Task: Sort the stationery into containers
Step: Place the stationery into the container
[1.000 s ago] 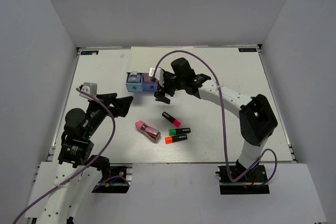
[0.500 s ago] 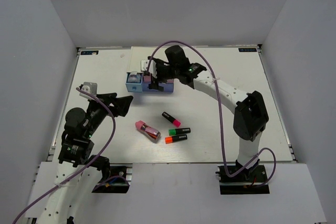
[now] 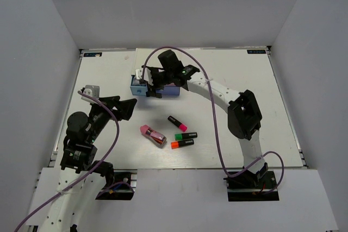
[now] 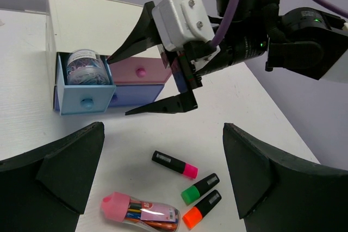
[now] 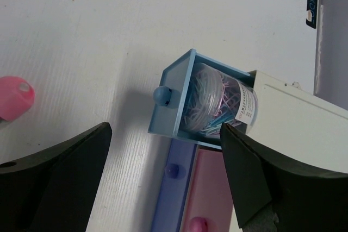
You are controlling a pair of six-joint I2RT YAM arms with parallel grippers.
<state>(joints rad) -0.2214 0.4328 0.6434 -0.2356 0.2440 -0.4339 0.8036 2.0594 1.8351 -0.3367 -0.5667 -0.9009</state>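
Three black markers lie mid-table: pink-ended [image 3: 176,123], green-ended [image 3: 186,135], orange-ended [image 3: 182,144]. A pink-capped oblong tube of pens [image 3: 153,135] lies left of them. The white-topped drawer unit [image 3: 163,80] stands at the back. Its light blue drawer [image 5: 176,107] is pulled out and holds a clear tub of paper clips [image 5: 217,99]. The pink drawer [image 4: 138,71] and periwinkle drawer [image 4: 136,93] sit in. My right gripper [image 3: 149,84] is open and empty, hovering at the drawer fronts. My left gripper [image 3: 124,108] is open and empty, left of the markers.
The unit's white top [image 5: 288,118] reaches toward the back wall. Grey walls close in the table on three sides. The right arm's purple cable [image 3: 212,107] arches over the middle. The pen tube's pink cap [image 5: 13,97] shows in the right wrist view.
My right gripper has swung left along the drawer fronts, from right of the unit to the light blue drawer. The pink drawer, in a second ago, still sits in. The left arm has not moved.
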